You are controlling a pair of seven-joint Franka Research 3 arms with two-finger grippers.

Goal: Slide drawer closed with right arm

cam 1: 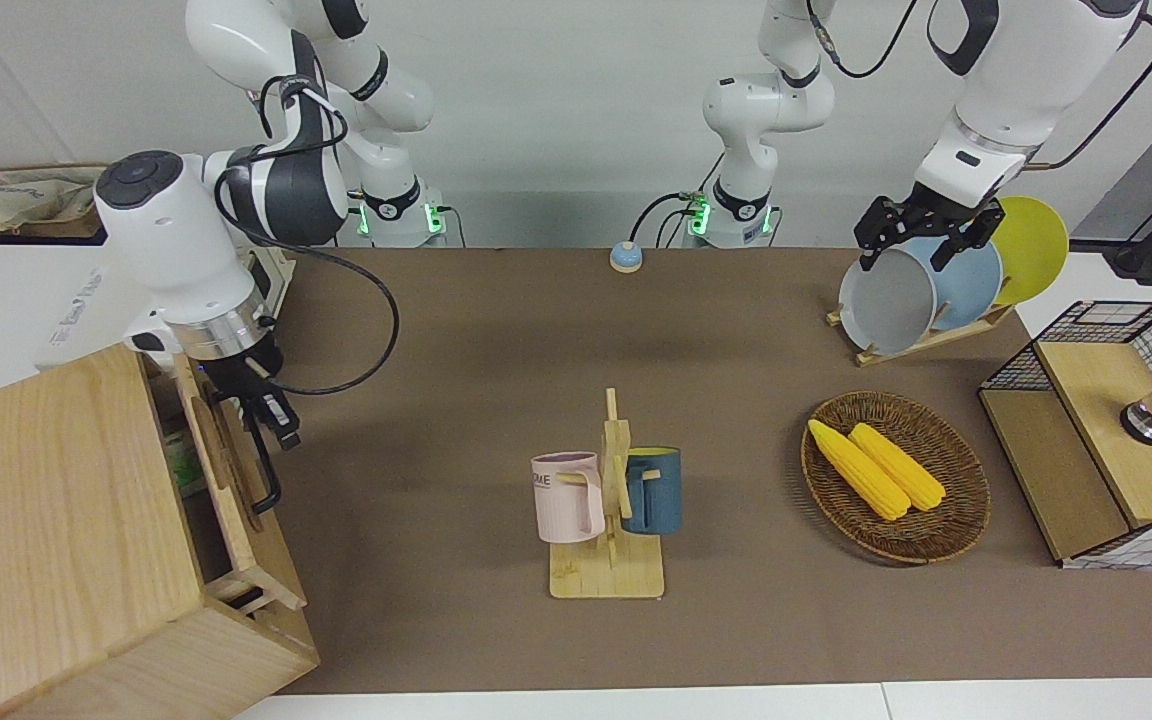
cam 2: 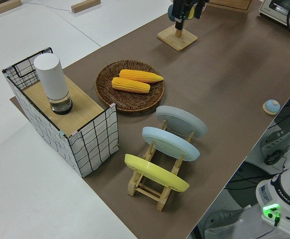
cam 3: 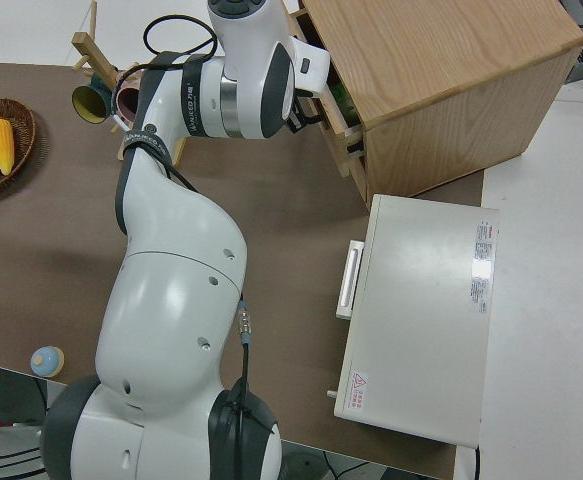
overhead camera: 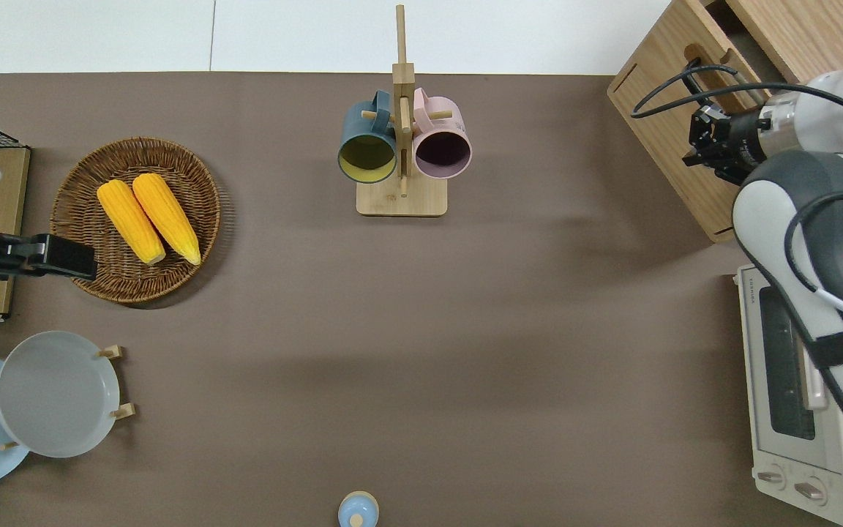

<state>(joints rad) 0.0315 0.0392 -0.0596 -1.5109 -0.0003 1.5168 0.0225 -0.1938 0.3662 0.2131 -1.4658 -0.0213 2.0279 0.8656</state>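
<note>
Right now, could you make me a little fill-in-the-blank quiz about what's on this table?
1. The basket holds two ears of ____.
2. The right gripper is at the handle of the ____.
3. On the wooden stand hang a pink mug and a ____ mug.
4. The left arm is ____.

Missing words: corn; drawer; blue; parked

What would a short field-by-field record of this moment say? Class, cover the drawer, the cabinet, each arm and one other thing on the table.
drawer: drawer nearly shut, a narrow gap open at the top
handle: black bar handle on the drawer front
cabinet: light-wood cabinet at the right arm's end of the table
right arm: right gripper at the handle
left arm: parked
mug stand: pink mug and blue mug hanging on it
</note>
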